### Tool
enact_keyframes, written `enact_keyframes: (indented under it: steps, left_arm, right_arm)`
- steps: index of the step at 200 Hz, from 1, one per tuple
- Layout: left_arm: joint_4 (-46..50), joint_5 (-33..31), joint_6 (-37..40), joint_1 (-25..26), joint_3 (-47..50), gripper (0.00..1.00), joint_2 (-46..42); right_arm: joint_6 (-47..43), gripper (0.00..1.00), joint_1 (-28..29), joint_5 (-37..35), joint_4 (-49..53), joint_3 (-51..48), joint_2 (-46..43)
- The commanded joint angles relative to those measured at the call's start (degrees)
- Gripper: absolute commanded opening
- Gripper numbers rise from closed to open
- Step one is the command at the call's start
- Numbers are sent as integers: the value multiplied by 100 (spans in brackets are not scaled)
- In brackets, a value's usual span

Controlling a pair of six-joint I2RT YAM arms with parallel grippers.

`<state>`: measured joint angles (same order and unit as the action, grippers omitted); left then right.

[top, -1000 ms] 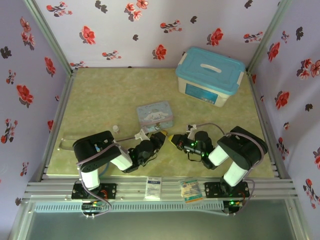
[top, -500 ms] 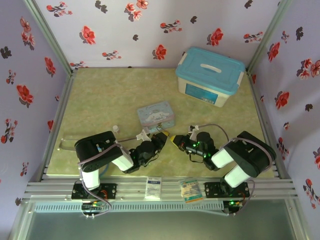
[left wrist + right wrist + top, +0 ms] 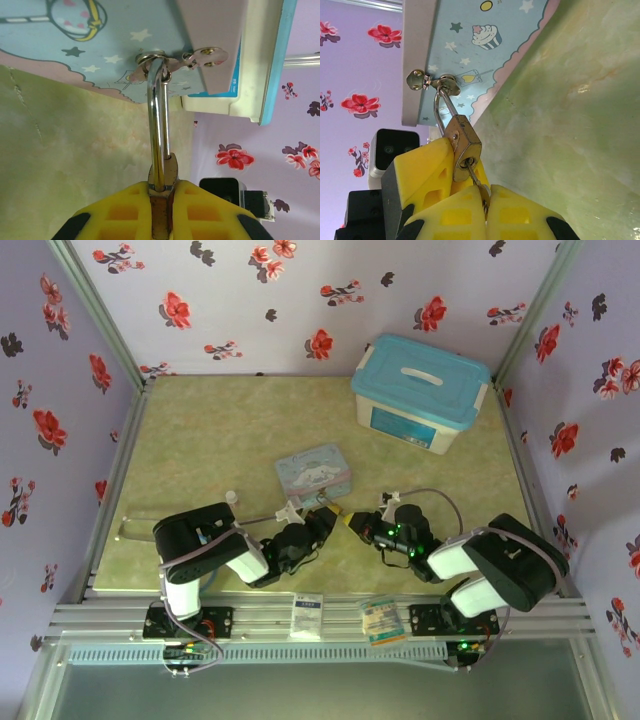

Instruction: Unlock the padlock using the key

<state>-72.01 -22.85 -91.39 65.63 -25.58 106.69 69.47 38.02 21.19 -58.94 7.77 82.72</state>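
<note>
Tiny brass-yellow padlock (image 3: 465, 145), hooked on the cartoon-printed tin (image 3: 485, 50), is clamped in my left tool (image 3: 161, 212) while my right tool (image 3: 485, 205) pinches the slim metal key (image 3: 476, 179) in its keyhole, where an off-axis twist could slip it.

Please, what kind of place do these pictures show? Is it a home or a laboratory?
Most likely a staged robot test cell, not a home: the left arm and right arm stand bolted to an aluminium rail, floral-print panels sit in metal posts, and they box in a green table.
</note>
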Motion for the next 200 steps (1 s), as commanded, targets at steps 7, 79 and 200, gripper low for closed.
enact_keyframes:
  steps: [7, 79, 200]
  left_arm:
    - [-334, 336, 17, 148, -122, 0, 53]
    - [-340, 488, -14, 343, -429, 0, 228]
    - [-331, 87, 56, 251, -106, 0, 80]
  right_arm:
    - [-198, 0, 71, -68, -166, 108, -272]
    - [198, 0, 63, 322, -1504, 381, 628]
    - [786, 0, -40, -48, -1573, -5, 1369]
